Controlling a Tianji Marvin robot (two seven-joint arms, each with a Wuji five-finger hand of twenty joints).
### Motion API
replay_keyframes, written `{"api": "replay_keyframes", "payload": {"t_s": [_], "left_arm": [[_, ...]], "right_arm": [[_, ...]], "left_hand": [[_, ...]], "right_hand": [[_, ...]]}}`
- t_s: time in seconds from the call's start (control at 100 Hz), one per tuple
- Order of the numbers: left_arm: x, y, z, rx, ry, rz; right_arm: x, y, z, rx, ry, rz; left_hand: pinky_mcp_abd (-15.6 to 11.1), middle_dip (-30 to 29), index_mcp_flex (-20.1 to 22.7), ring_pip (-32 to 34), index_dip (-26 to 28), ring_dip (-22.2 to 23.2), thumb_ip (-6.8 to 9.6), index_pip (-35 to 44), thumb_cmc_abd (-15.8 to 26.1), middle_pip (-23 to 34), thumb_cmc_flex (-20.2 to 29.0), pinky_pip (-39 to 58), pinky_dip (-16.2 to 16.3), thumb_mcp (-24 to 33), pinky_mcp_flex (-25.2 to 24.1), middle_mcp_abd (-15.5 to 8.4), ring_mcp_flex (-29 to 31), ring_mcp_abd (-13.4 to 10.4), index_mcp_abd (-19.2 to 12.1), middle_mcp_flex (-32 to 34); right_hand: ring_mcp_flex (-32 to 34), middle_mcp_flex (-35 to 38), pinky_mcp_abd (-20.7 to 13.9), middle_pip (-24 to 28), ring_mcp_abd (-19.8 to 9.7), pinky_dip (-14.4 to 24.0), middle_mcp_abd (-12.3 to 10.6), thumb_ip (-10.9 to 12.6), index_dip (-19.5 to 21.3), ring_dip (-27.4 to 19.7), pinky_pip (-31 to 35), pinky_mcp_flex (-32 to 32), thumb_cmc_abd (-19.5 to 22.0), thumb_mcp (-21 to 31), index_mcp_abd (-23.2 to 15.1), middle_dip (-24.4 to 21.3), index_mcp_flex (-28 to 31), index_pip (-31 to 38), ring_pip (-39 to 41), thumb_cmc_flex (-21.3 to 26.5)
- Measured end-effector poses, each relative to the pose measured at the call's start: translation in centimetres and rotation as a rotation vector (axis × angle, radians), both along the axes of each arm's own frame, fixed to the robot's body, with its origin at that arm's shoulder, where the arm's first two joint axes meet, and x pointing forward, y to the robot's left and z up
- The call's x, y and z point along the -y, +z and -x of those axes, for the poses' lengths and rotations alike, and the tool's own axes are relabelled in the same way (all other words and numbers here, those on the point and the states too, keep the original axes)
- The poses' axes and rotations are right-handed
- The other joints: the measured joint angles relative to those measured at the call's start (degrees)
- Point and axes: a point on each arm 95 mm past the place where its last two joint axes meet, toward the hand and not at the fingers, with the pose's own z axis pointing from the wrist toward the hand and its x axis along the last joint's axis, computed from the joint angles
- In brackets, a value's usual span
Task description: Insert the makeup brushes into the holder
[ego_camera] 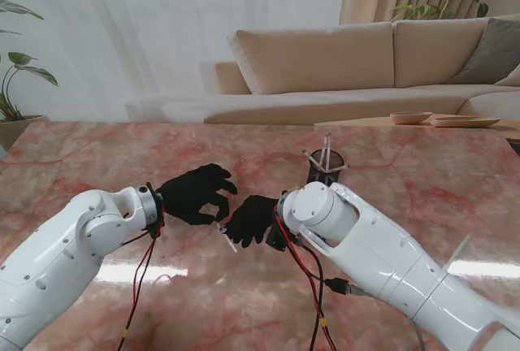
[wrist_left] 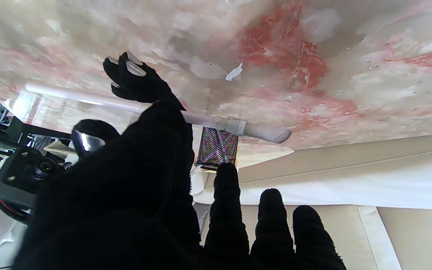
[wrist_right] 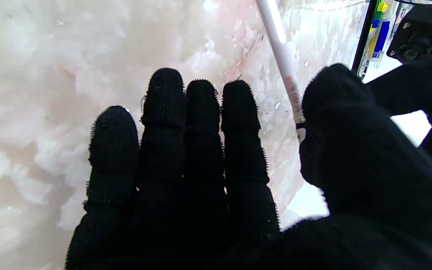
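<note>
Beige sofa (ego_camera: 341, 67) behind pink marble table (ego_camera: 97, 156); white sheer curtains (ego_camera: 162, 26); leafy plant (ego_camera: 12, 83) far left.

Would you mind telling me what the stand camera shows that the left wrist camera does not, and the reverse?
Only the stand view shows both arms whole, the sofa's shape, and brushes already standing in the holder. Of the two, only the left wrist view shows the white makeup brush up close, its pale tip pointing away from the right hand, whose fingers reach it. Both show the left hand, the brush, the mesh holder and the marble table.
</note>
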Motion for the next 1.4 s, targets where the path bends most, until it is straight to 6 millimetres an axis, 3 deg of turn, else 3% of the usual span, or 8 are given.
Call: {"api": "replay_keyframes", "payload": {"t_s": [0.05,0.22,0.41,0.43,0.75,1.08,1.34,1.4], "left_arm": [[0.0,0.0,0.0,0.003,-0.003,-0.004],[0.1,0.2,0.1,0.013,-0.014,-0.021],[0.1,0.3,0.1,0.033,-0.028,-0.049],[0.2,0.3,0.1,0.036,-0.03,-0.051],[0.5,0.5,0.2,0.061,-0.046,-0.061],[0.7,0.7,0.2,0.073,-0.056,-0.076],[0.7,0.8,0.2,0.086,-0.06,-0.089],[0.7,0.9,0.3,0.091,-0.062,-0.094]], "right_arm": [[-0.1,-0.1,0.1,-0.002,0.001,0.005],[-0.5,-0.1,0.2,-0.004,0.007,0.018],[-0.9,0.0,0.2,-0.005,-0.004,0.012],[-0.9,0.0,0.2,-0.005,-0.006,0.01],[-1.5,0.0,0.2,-0.012,-0.023,-0.004],[-1.7,-0.1,0.3,-0.011,-0.023,-0.002],[-1.9,-0.2,0.3,-0.019,-0.032,0.006],[-1.9,-0.2,0.3,-0.021,-0.036,0.005]], "left_hand": [[0.0,0.0,0.0,0.0,0.0,0.0,0.0,0.0,0.0,0.0,0.0,0.0,-0.01,0.0,0.0,0.0,0.0,0.0,-0.01,0.0],[0.0,0.0,0.0,0.0,0.0,0.0,0.0,0.01,0.0,-0.31,0.0,0.0,-0.01,0.0,0.0,-0.03,0.0,0.0,-0.01,0.0],[0.0,0.0,0.0,0.0,0.0,0.0,0.0,0.02,0.0,-0.46,0.0,0.0,-0.1,0.0,0.0,-0.05,0.0,0.0,-0.01,0.0],[0.0,0.0,0.0,0.0,0.0,0.0,0.0,0.02,0.0,-0.46,0.0,0.0,-0.12,0.0,0.0,-0.06,0.0,0.0,-0.01,0.0],[0.01,0.0,0.0,0.0,0.0,0.0,-0.01,0.05,0.0,-0.46,0.0,0.0,-0.58,0.0,0.0,-0.12,0.0,0.0,-0.03,0.0],[0.01,0.0,0.0,0.0,0.0,0.0,-0.01,0.06,0.0,-0.46,0.0,0.0,-0.6,0.0,0.0,-0.16,0.0,0.0,-0.07,0.0],[0.01,0.0,0.0,0.0,0.0,0.0,-0.01,0.08,0.0,-0.46,0.0,0.0,-0.6,0.0,0.0,-0.17,0.0,0.0,-0.08,0.0],[0.01,0.0,0.0,0.0,0.0,0.0,-0.01,0.08,0.0,-0.46,0.0,0.0,-0.6,0.0,0.0,-0.18,0.0,0.0,-0.08,0.0]], "right_hand": [[0.0,0.57,0.01,0.1,0.0,0.0,0.0,-1.17,-0.59,0.0,0.54,0.07,-0.16,0.0,0.0,0.34,0.05,0.61,0.05,0.0],[0.05,1.14,0.01,0.27,0.01,0.0,0.0,-1.23,-4.55,0.06,0.72,0.54,-0.22,-0.68,-0.04,1.03,0.09,3.59,0.77,1.47],[0.08,1.4,0.02,0.56,0.02,0.0,-0.05,-1.29,-4.67,0.07,1.39,0.54,-0.22,-0.7,-0.11,1.11,0.09,4.23,1.26,1.81],[0.08,1.41,0.02,0.56,0.02,0.0,-0.06,-2.35,-4.68,0.07,1.4,0.54,-0.22,-0.74,-0.13,1.12,0.09,4.67,1.32,2.22],[0.7,2.16,0.02,0.86,0.02,0.0,-0.14,-3.65,-5.53,1.6,2.16,0.51,-0.23,-1.58,-0.79,1.98,0.11,7.74,3.17,2.67],[1.34,3.07,0.03,1.72,0.02,0.0,-0.47,-3.68,-8.34,3.58,3.49,0.53,-0.5,-3.09,-2.36,3.27,0.05,15.09,4.13,6.4],[1.9,3.63,0.03,1.97,0.01,0.0,-0.69,-3.68,-9.89,3.68,3.62,0.61,-0.79,-3.19,-2.99,3.85,0.04,17.35,4.35,6.4],[2.46,4.22,0.03,2.05,0.0,0.0,-0.79,-3.68,-11.93,4.2,4.29,0.72,-0.8,-3.19,-3.12,3.9,0.01,19.46,4.74,6.4]]}}
